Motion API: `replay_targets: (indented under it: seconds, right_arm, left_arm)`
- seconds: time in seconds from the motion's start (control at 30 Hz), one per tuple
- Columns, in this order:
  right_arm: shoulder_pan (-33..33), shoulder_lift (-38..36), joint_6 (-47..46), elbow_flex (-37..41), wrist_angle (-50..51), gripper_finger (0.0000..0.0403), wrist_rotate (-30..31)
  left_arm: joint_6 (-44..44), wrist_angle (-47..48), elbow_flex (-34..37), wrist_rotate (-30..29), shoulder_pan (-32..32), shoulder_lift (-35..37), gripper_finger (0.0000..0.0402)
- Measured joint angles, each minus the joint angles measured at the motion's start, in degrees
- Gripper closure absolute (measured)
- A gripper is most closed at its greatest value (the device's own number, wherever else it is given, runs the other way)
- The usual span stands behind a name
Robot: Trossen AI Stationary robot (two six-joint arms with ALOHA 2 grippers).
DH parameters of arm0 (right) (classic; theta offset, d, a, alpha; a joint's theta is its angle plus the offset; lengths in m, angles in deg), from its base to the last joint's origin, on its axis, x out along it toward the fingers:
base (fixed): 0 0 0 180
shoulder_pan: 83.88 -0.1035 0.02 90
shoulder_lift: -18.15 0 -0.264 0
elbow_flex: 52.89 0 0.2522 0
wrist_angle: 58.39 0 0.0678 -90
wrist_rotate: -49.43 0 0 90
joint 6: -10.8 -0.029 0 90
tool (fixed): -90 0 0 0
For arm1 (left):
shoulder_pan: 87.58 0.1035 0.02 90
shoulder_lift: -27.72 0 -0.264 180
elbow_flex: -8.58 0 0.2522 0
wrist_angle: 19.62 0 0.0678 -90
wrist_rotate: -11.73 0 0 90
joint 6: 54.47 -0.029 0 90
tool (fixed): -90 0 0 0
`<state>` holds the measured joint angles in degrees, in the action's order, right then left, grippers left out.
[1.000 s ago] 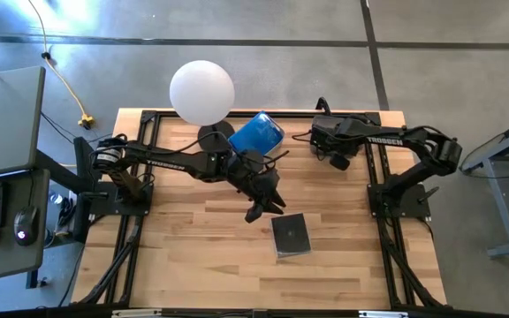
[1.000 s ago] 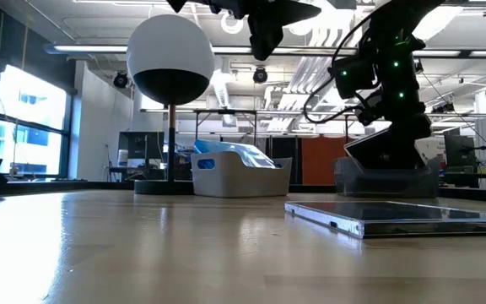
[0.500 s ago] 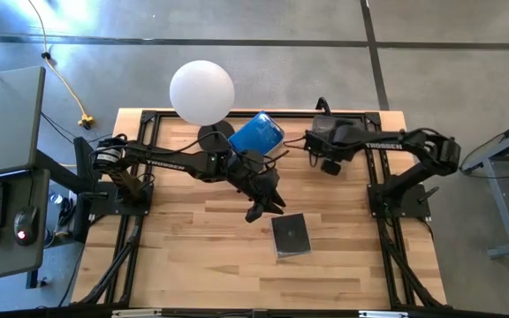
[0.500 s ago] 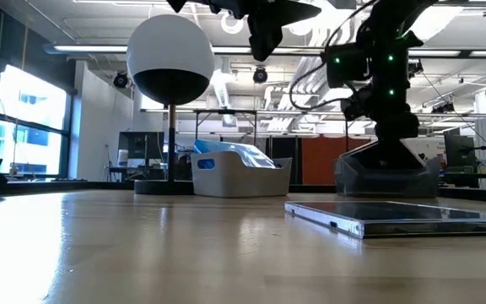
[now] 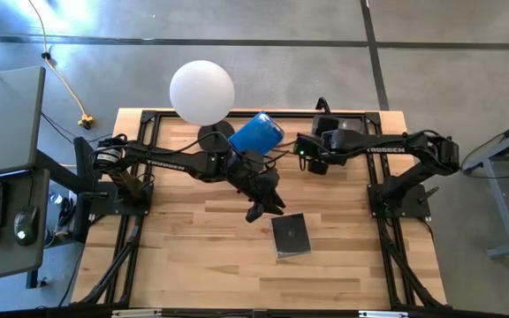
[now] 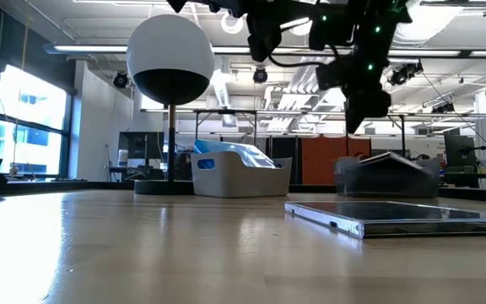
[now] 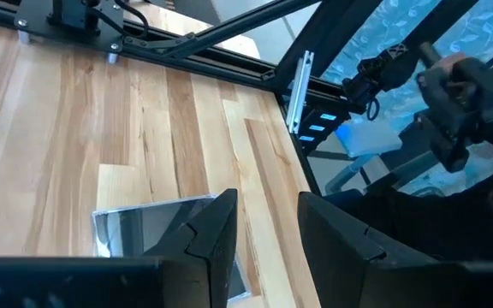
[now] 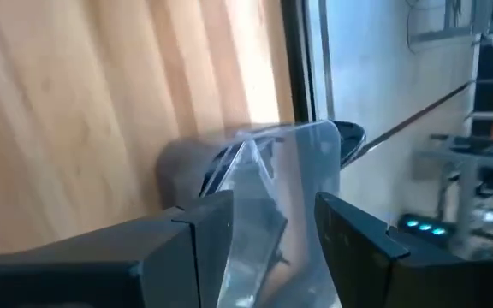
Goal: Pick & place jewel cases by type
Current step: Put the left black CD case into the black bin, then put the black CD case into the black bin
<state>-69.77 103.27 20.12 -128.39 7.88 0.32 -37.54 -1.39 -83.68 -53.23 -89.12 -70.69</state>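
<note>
One clear jewel case with a black inside (image 5: 290, 235) lies flat on the wood, also in the low view (image 6: 386, 216) and the left wrist view (image 7: 152, 227). My left gripper (image 5: 266, 208) hovers open above the table just to the case's far left (image 7: 266, 224). My right gripper (image 5: 304, 159) is open and empty in the air (image 6: 359, 118), just above the clear tub (image 6: 386, 176). Dark cases lean inside that tub (image 8: 268, 162). The white tub (image 6: 241, 177) holds translucent blue cases (image 5: 256, 132).
A white globe lamp on a stand (image 5: 201, 91) rises at the far side, left of the white tub. Black frame rails (image 5: 135, 190) run along the table's left and right sides. Bare wood (image 5: 193, 247) lies near and left of the flat case.
My right gripper has risen out of the clear tub and moved toward the table's left. A case now shows leaning in that tub. My left gripper and the flat case have kept still.
</note>
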Motion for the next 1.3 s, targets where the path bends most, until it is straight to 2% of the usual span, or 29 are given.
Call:
replay_targets:
  seconds: [0.1,0.23,0.33,0.47,0.63,0.83,0.93,1.3]
  right_arm:
    - [-2.8,0.0,-0.9,-2.6,7.7,0.0242,2.1]
    - [-5.9,-0.1,-6.1,-5.3,19.9,0.0242,-2.6]
    - [-7.0,-0.2,-10.1,-4.6,23.9,0.0242,-6.1]
    - [-7.0,-0.2,-10.8,-0.6,24.2,0.0242,-7.5]
    - [-7.0,-0.2,-10.6,4.6,19.4,0.0242,-7.3]
    - [-4.5,-0.1,-3.9,9.1,10.7,0.0242,-8.3]
    - [-2.0,-0.1,-0.6,9.9,6.0,0.0242,-6.7]
    - [8.0,-0.1,20.1,9.9,-17.0,0.0242,-0.9]
  left_arm:
    - [0.1,0.1,0.0,0.0,0.0,0.0,0.0278]
    - [0.1,0.4,0.0,0.0,0.0,0.0,0.0278]
    - [0.1,1.4,0.0,0.0,0.0,0.0,0.0278]
    - [0.0,3.5,0.0,0.0,0.0,0.0,0.0278]
    - [-0.1,4.5,0.0,0.0,0.0,0.0,0.0278]
    - [-0.1,4.7,0.0,-0.1,0.0,0.0,0.0278]
    - [-0.1,4.7,0.0,-0.2,0.0,0.0,0.0278]
    - [-0.1,4.7,0.0,-0.2,0.0,0.0,0.0278]
